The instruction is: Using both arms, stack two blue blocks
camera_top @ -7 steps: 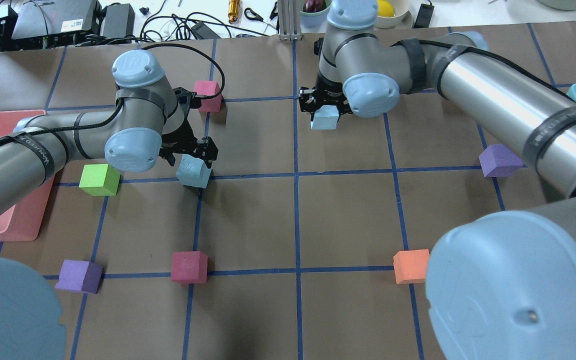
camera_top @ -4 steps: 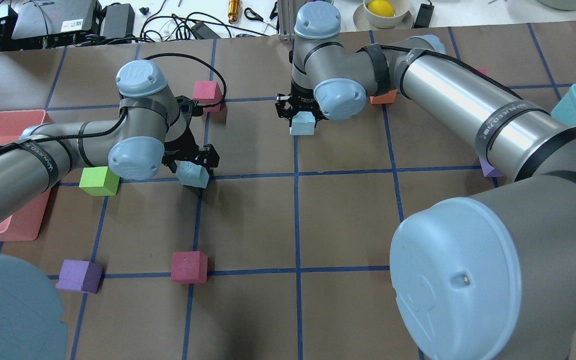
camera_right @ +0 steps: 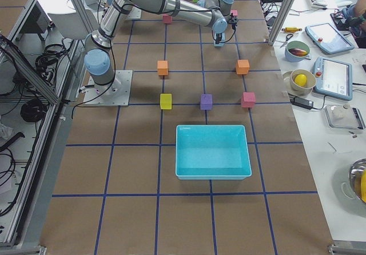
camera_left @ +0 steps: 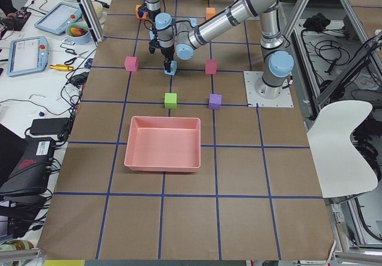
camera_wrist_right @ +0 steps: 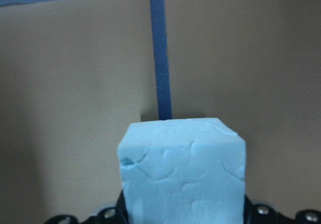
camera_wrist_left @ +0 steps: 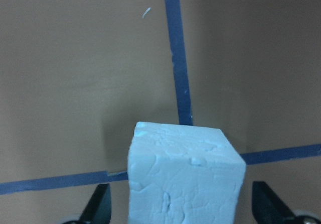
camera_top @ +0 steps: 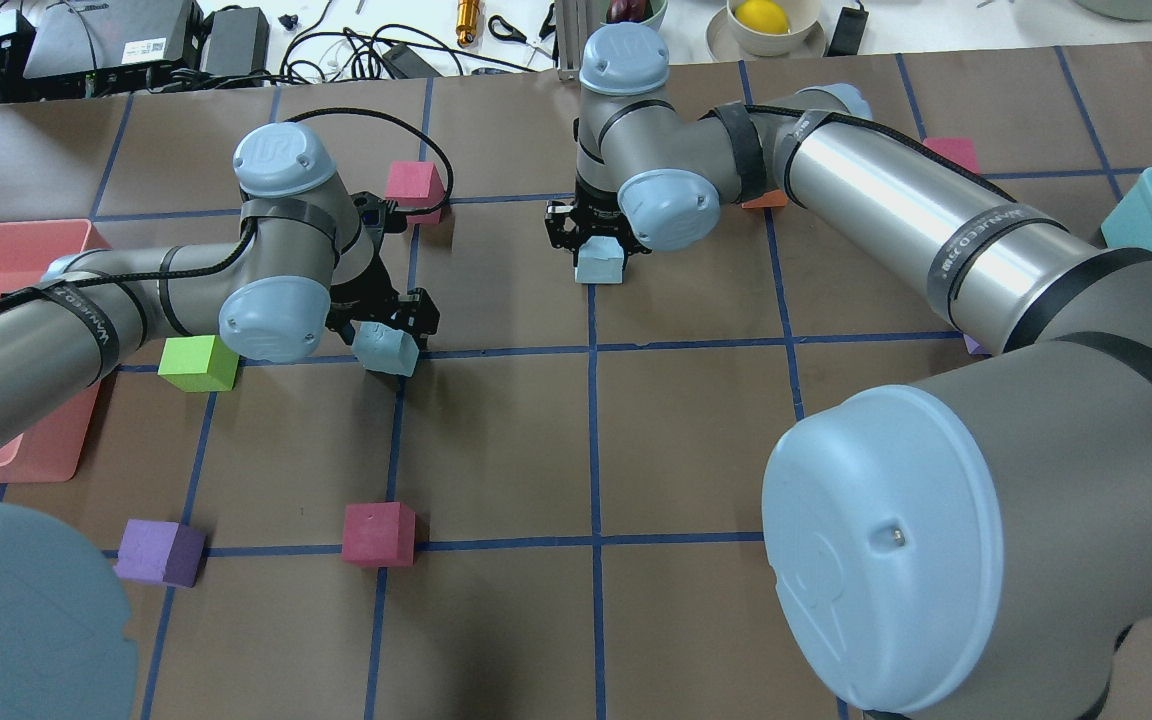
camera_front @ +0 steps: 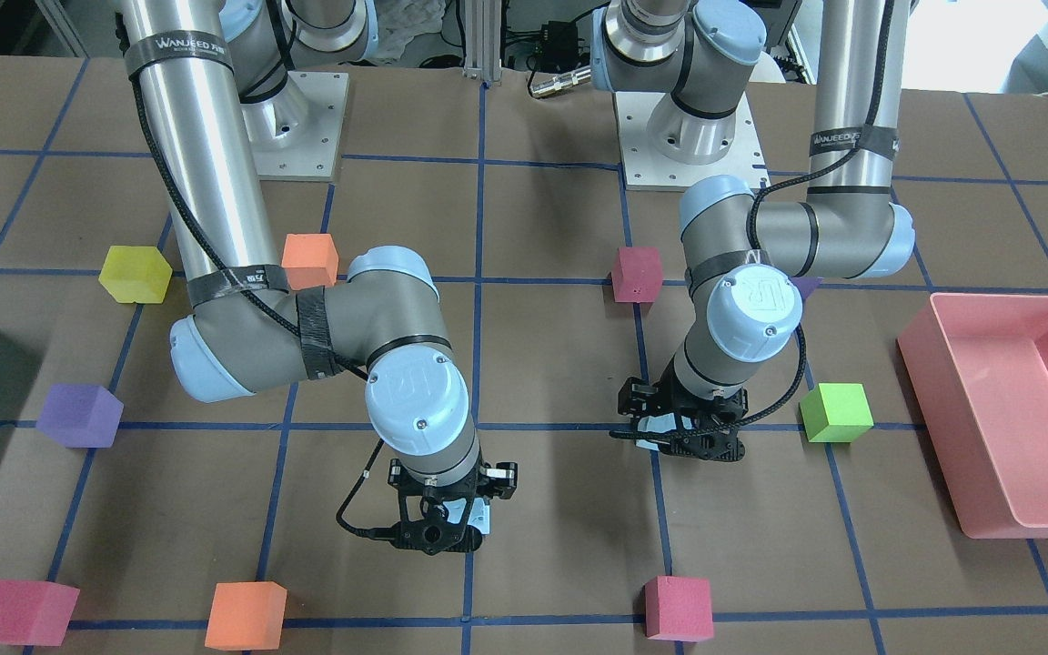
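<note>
The left black two-finger gripper (camera_top: 384,332) had its jaws open around the nearer pale sky-blue foam cube (camera_top: 388,350), which lay between them on a crossing of blue tape lines (camera_wrist_left: 173,58). A lime-green foam cube (camera_top: 198,362) lay well outside those jaws. Farther off, the right black two-finger gripper (camera_top: 599,243) clamped the farther pale sky-blue foam cube (camera_top: 600,265) between its jaws, close above the brown paper table (camera_top: 696,440); contact could not be told.

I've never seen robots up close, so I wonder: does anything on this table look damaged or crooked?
Only small things. Both pale blue blocks have cracked, dented faces: the left blue block and the right blue block. The left one also looks slightly askew between the open jaws. Nothing is spilled.
</note>
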Motion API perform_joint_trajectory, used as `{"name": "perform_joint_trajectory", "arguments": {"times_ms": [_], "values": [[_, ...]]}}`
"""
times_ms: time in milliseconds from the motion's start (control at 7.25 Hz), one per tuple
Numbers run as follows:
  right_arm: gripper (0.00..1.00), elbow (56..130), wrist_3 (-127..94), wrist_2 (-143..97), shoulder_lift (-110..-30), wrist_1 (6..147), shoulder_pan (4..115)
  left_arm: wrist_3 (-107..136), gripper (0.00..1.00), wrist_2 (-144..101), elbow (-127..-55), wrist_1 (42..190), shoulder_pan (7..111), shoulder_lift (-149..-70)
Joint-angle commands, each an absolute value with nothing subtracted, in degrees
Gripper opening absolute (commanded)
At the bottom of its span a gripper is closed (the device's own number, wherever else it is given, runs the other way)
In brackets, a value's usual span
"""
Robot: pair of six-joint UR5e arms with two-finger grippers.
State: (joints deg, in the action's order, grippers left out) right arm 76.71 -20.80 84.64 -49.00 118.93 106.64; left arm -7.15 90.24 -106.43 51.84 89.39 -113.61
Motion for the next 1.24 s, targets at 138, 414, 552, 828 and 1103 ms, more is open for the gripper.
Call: {"name": "perform_joint_trajectory", "arguments": {"times_ms": [138, 414, 552, 828, 1103], "values": [[1.0, 76.7, -22.3, 84.7, -49.0, 119.2, 106.8, -7.2, 0.13, 90.2, -106.3, 51.6, 89.4, -113.8], [1.0, 76.1, -23.8, 84.7, -50.3, 119.1, 106.8, -7.3, 0.0, 90.3, -105.7, 51.7, 89.4, -113.1], [1.0, 75.8, -23.8, 84.7, -50.5, 119.0, 106.8, -7.3, 0.0, 90.3, -104.3, 52.1, 89.4, -112.0], [1.0, 73.0, -22.8, 85.5, -54.0, 117.8, 105.3, -6.5, 0.0, 89.7, -97.8, 56.1, 90.3, -112.1], [1.0, 73.6, -16.6, 88.7, -60.3, 108.8, 101.1, -4.7, 0.0, 89.6, -87.9, 67.0, 91.6, -113.5]]}}
